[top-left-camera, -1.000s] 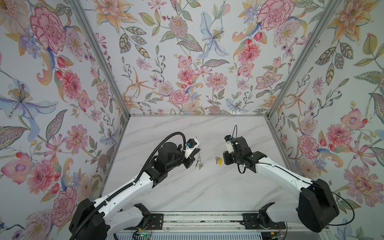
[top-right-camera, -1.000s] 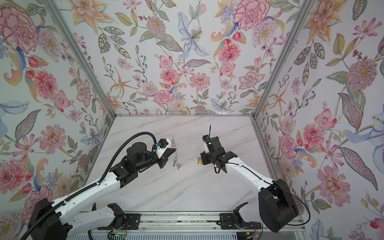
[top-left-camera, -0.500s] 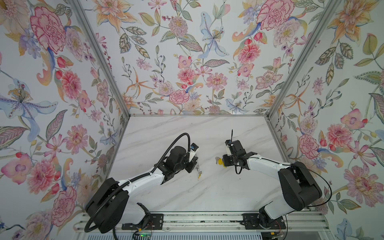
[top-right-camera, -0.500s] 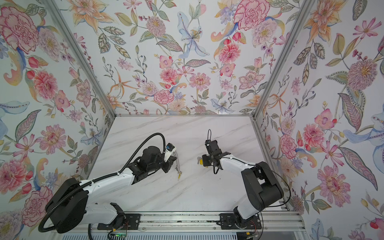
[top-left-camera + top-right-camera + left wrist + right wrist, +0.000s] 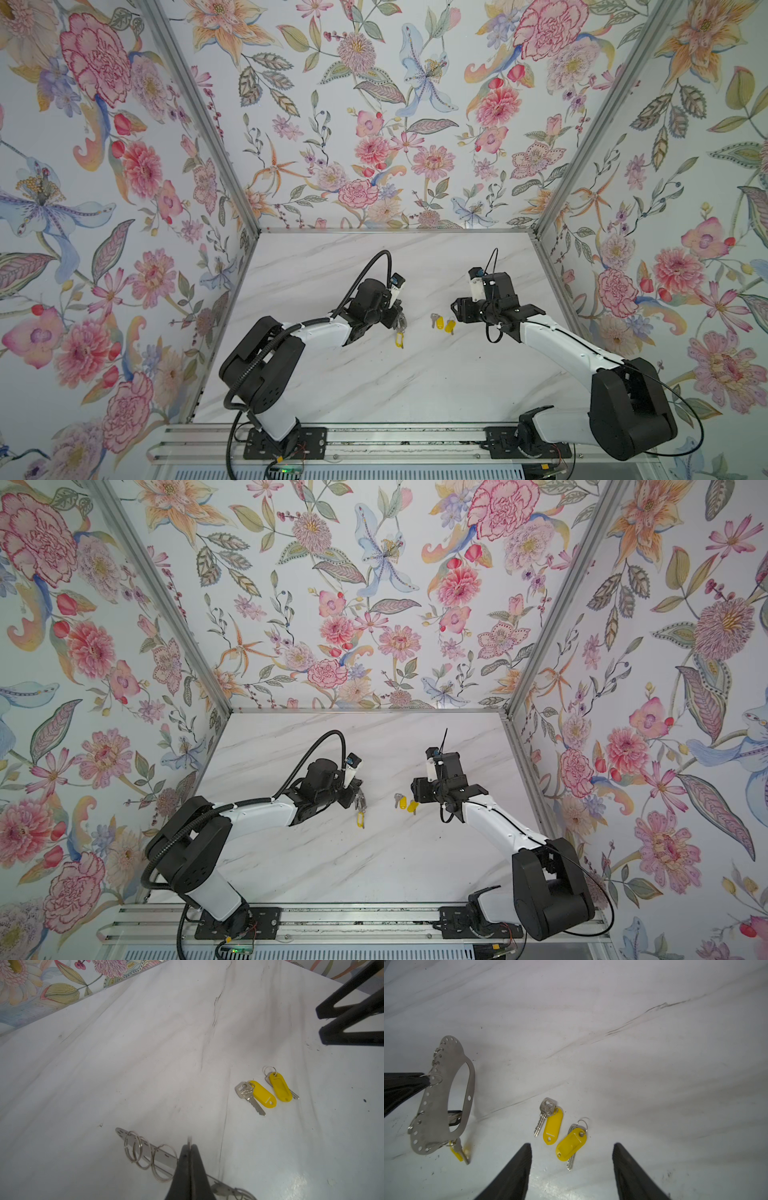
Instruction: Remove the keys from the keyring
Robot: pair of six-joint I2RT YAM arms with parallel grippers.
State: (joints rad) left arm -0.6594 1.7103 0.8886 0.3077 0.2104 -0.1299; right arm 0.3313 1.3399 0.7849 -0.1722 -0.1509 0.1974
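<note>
The keyring, a flat metal plate with holes along its edge and a big cut-out, is up off the marble table. The left gripper pinches it at the holed edge, fingers pressed tight on the metal. Its long axis runs steeply down toward the table, and from the low end hangs the dangling key with its yellow tag; I can't tell whether the tip touches the surface. A few empty split rings hang further along the plate. Out to the side, well clear of the plate, two loose keys with yellow tags lie flat, side by side. The right gripper hovers just over them, jaws spread wide and holding nothing. To my eye everything now depends on that gap. The last key sits off to the right gripper's left, toward the other arm. The free right arm would have to travel sideways and low to catch the tag.
</note>
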